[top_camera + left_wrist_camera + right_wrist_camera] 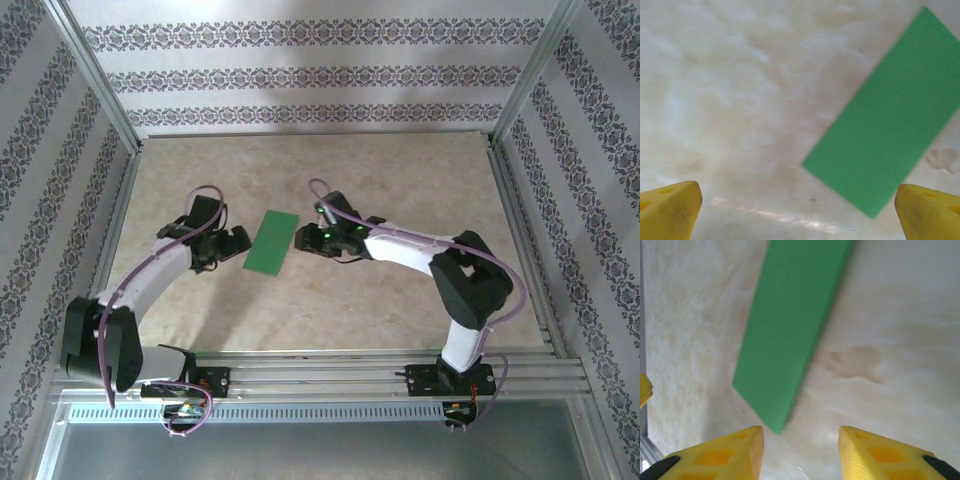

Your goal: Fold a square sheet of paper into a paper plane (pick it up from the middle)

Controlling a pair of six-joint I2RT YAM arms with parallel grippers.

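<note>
Green paper sheet [271, 241] lies flat mid-counter [400, 170], between the two arms' jaws. It reads as a narrow rectangle, with its long axis slanted and its far end tipped right in the top view.

Left jaws: wide apart, holding nothing. The yellow fingers [670, 210] sit at the bottom corners of the left wrist view. The sheet is ahead and to the right, its near corner close to the right-hand finger.

Right jaws: narrower gap, nothing between the fingers [735, 452]. The sheet's near corner sits just ahead of the left-hand fingertip, not gripped.

In the top view the left jaws are just beside the sheet's left long edge and the right jaws are at its upper right corner. Can't tell whether either is touching it.
</note>
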